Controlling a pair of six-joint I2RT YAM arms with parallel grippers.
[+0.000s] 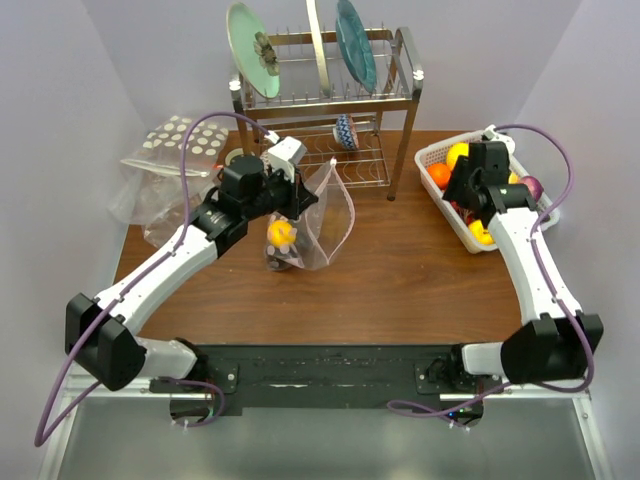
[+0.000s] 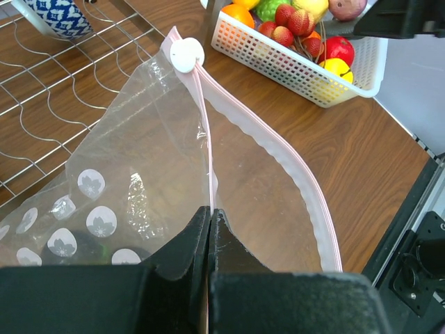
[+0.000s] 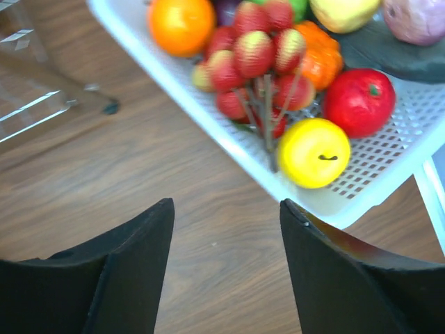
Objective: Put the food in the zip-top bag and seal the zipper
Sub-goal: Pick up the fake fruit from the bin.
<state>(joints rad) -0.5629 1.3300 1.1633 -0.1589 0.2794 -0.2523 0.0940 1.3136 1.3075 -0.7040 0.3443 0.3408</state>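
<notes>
The see-through zip-top bag point(image 1: 335, 215) stands left of the table's middle with its mouth open. An orange-yellow fruit point(image 1: 281, 232) and a dark piece point(image 1: 281, 260) lie inside it. My left gripper point(image 1: 298, 204) is shut on the bag's mouth edge; in the left wrist view the gripper point(image 2: 209, 212) pinches the pink zipper point(image 2: 204, 125) well away from its white slider point(image 2: 187, 54). My right gripper point(image 1: 462, 195) hangs open and empty at the near-left rim of the white basket point(image 1: 428, 152). The right wrist view shows the gripper point(image 3: 226, 209) over bare wood, with the lemon point(image 3: 313, 152), berry cluster point(image 3: 257, 62) and orange point(image 3: 181, 24) just beyond.
A metal dish rack point(image 1: 330, 100) with plates and a blue patterned cup point(image 1: 345, 130) stands behind the bag. A crinkly polka-dot bag point(image 1: 185, 140) lies at the back left. The basket also holds a red apple point(image 3: 358, 101) and a purple piece point(image 3: 417, 17).
</notes>
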